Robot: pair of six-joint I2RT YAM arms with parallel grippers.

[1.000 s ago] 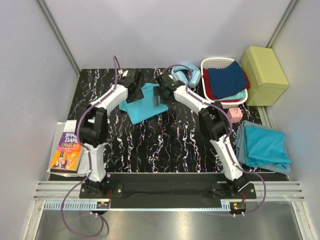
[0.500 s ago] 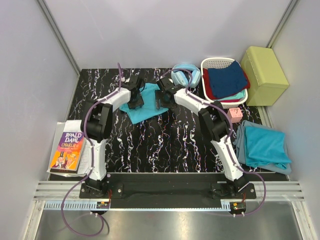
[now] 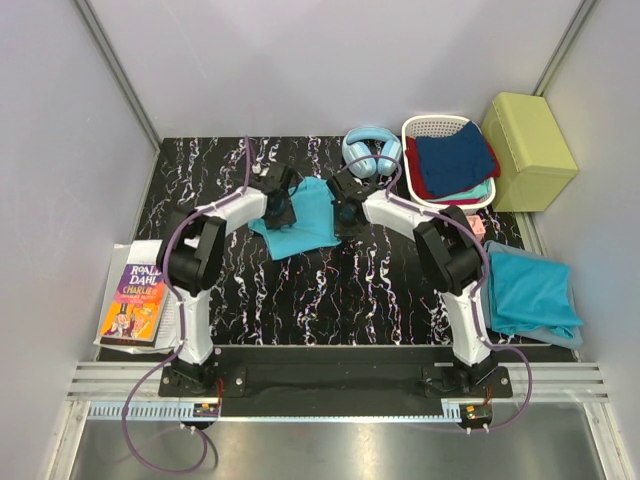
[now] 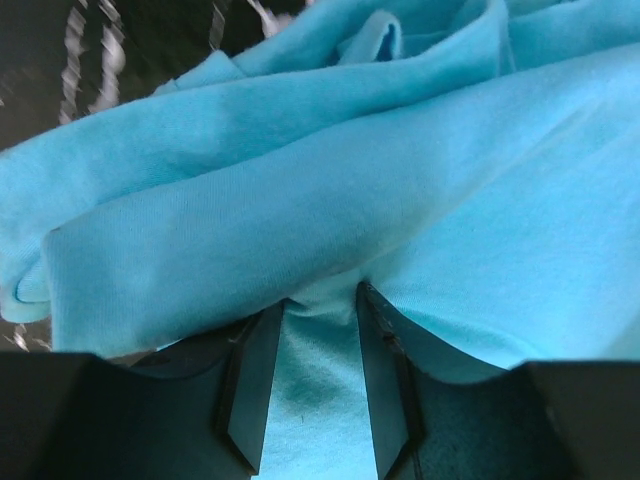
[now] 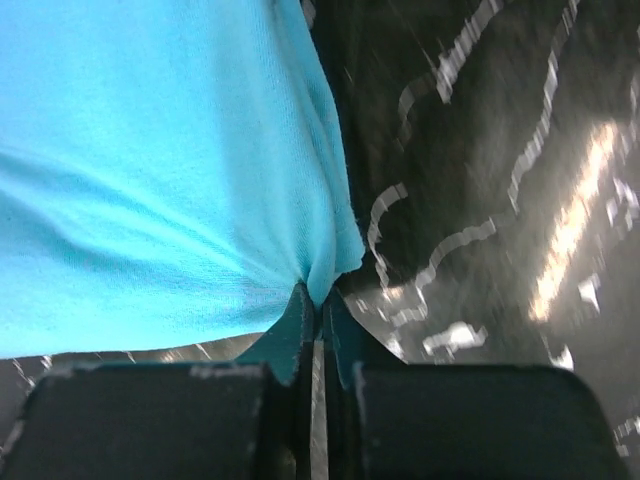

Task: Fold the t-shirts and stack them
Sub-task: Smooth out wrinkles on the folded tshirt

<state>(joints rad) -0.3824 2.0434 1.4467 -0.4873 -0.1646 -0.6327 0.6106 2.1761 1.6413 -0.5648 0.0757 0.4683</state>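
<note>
We see one shirt [image 3: 305, 222] lying rumpled on the table [image 3: 300, 290], far-centre, btw the two arms. L gripper [image 3: 280, 206] is at its left edge and R gripper [image 3: 345, 212] at its right edge, both down on the cloth.

L wrist cam: L gripper [image 4: 320, 305] has its fingers [image 4: 250, 380] part spread, w/ turquoise cloth in the gap and a thick fold draped across the tips. There's a small pucker btw the tips, but the jaws stand apart and we see no clamp. Cloth fills nearly the whole view, w/ a strip of table top left.

R wrist cam: R gripper [image 5: 313, 305] has its fingers pressed together, pinching the shirt's edge at a corner. Cloth fans up and left from the pinch, w/ bare table to the right.

Elsewhere, top cam:
- A pile [image 3: 528, 290] of folded turquoise shirts sits at the table's right edge, well apart from the worked shirt.
- A basket [image 3: 425, 124] far right holds dark blue, red and turquoise cloth.
- Headphones [image 3: 371, 150] lie just beyond the R gripper, beside the basket.
- A yellow box [image 3: 530, 150] sits right of the basket.
- A book [image 3: 135, 298] lies on papers at the left edge.
- A small pink thing [image 3: 473, 229] sits btw basket and pile. We can't tell what it is.
</note>
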